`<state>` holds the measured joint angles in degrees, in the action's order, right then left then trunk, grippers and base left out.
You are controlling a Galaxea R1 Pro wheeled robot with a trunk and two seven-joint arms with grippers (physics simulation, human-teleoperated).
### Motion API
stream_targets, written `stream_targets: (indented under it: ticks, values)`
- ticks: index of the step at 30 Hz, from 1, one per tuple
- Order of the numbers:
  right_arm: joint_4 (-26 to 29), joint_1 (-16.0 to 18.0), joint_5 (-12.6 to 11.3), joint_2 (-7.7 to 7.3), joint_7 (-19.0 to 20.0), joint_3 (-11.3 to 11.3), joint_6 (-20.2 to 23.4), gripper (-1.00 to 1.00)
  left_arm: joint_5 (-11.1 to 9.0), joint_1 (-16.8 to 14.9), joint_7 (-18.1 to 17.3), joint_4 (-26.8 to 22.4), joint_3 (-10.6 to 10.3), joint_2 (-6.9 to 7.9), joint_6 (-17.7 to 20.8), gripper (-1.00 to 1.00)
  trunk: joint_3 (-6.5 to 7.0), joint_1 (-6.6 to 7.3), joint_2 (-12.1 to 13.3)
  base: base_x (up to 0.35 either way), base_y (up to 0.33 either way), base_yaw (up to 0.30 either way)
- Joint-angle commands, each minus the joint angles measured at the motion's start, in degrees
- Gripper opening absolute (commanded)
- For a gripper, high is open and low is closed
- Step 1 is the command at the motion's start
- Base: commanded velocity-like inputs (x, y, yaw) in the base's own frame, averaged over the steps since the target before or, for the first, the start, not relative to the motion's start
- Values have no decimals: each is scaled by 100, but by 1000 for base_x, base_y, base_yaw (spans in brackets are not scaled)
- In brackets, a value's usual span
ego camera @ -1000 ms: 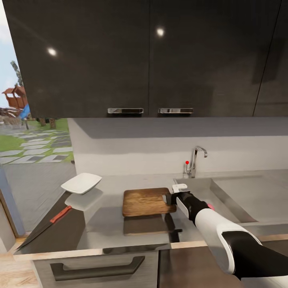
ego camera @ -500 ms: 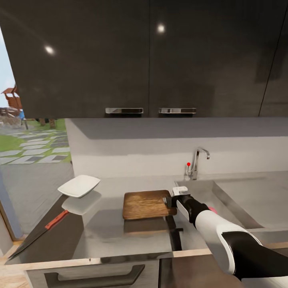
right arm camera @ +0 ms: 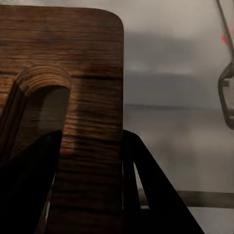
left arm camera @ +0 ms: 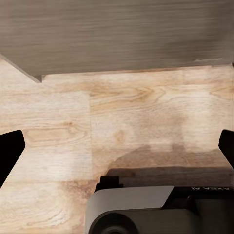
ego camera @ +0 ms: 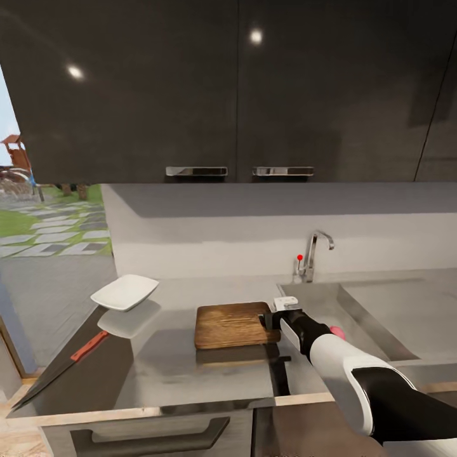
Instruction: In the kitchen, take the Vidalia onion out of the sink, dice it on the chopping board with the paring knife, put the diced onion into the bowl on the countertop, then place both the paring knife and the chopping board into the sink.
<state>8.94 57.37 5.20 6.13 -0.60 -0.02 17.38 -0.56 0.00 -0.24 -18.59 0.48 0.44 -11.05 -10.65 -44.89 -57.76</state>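
One hand is at work, the right hand (ego camera: 274, 315), set on the handle end of the chopping board (ego camera: 230, 324); in its wrist view one dark finger (right arm camera: 29, 190) comes up through the slot hole and the other (right arm camera: 146, 185) lies along the board's outer edge, the strip of wood pinched between them. That board is held just above the middle of the worktop (ego camera: 171, 362), its handle end just beside the sink (ego camera: 381, 311) and its curved tap (ego camera: 314, 254). A pinkish bulb, likely the Vidalia onion (ego camera: 337, 331), peeps from behind the forearm at the basin; whether it rests in it I cannot tell. At the worktop's left edge sit the bowl (ego camera: 124, 292) and, nearer the front corner, the paring knife (ego camera: 60, 365).

I'd judge the board is being shifted or steadied; best kept flat, moved slowly, clear of the basin's rim. Over pale floor planks (left arm camera: 117, 126), the left hand (left arm camera: 117, 146) has its fingers spread wide, carrying nothing.
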Motion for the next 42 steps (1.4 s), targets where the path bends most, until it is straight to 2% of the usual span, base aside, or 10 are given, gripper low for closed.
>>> stream_targets:
  ticks: [1,13,27,42]
  values:
    - [12,2,46,2,2,-7,37,-100,-6,0,-3,-4,4,0,-11,100,-16,-1,-5,0,0,0]
    - [8,2,43,-2,42,-16,37,-100,-6,0,-3,3,4,1,-11,100,-86,-1,-5,0,0,0]
    - [3,-6,43,-1,35,-16,37,-100,-6,0,-3,4,4,0,-11,100,-98,-1,-5,0,0,0]
    - [4,-6,43,-6,34,-25,31,-100,-6,0,-3,4,4,0,-11,100,-218,-1,-5,0,0,0]
